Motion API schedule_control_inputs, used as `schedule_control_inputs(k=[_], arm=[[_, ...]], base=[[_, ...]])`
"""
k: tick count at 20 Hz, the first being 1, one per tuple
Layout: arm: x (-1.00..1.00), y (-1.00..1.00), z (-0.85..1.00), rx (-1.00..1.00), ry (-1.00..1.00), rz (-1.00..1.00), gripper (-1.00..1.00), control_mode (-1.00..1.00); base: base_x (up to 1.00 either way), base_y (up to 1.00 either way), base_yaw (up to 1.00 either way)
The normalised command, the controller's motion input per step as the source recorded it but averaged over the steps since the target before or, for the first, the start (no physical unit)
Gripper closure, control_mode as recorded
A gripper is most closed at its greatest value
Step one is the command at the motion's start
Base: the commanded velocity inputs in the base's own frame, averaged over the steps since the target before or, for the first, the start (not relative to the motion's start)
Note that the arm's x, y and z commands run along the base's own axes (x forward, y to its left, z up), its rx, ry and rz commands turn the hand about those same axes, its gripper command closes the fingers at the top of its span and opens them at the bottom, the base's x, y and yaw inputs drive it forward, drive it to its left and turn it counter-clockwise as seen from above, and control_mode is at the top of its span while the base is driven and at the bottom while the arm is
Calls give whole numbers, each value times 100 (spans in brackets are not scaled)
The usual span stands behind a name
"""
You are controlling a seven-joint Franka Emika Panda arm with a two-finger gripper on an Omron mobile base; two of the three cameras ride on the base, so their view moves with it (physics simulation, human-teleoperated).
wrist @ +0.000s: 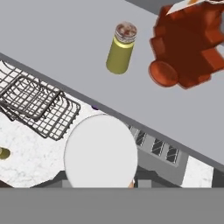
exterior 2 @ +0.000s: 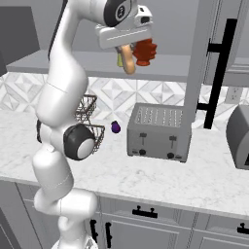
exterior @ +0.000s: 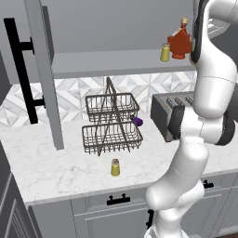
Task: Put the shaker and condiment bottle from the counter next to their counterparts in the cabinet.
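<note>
You have the condiment bottle [exterior 2: 128, 59] raised to the level of the cabinet shelf [exterior: 116, 62], where it shows as an orange-tan shape hanging beneath the gripper [exterior 2: 127, 52] in the right base view; in the hand view its white cap [wrist: 100, 151] fills the lower middle, seen end on. The gripper appears to be holding the bottle, though the fingertips themselves are hidden behind the hand and the cap, so you cannot see how the jaws stand. Just beyond the bottle, on the flat grey shelf, stand the 2 counterparts: a small olive-yellow twin shaker [exterior: 165, 52] and, touching or just beside it on its right, a dark-red angular bottle [exterior: 180, 43] with a tan stopper. The shaker [exterior: 115, 167] you have yet to move stands upright on the white marble counter [exterior: 56, 167], in front of a 2-tier wire basket [exterior: 112, 123]. A small purple object [exterior: 138, 121] lies by the basket's right end, and a grey toaster [exterior 2: 156, 131] sits further right. The cabinet's tall grey door [exterior: 44, 69] with its long black bar handle [exterior: 21, 69] stands open at the left of the left base view.
</note>
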Motion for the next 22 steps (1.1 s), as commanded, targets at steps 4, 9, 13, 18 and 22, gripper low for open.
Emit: schedule_control_inputs(k=[4,9,13,18,22], arm=[[15,-4,0,0,5,0,100,-100],[1,-21,-3,0,1,6,100,-100],[3,-26,-9,2,0,0,100,-100],[15,-11,-25,2,0,0,100,-100],[30,-2,-15,3,1,0,100,-100]], base=[[0,0,0],[0,0,0],[0,0,0],[0,0,0],[0,0,0]])
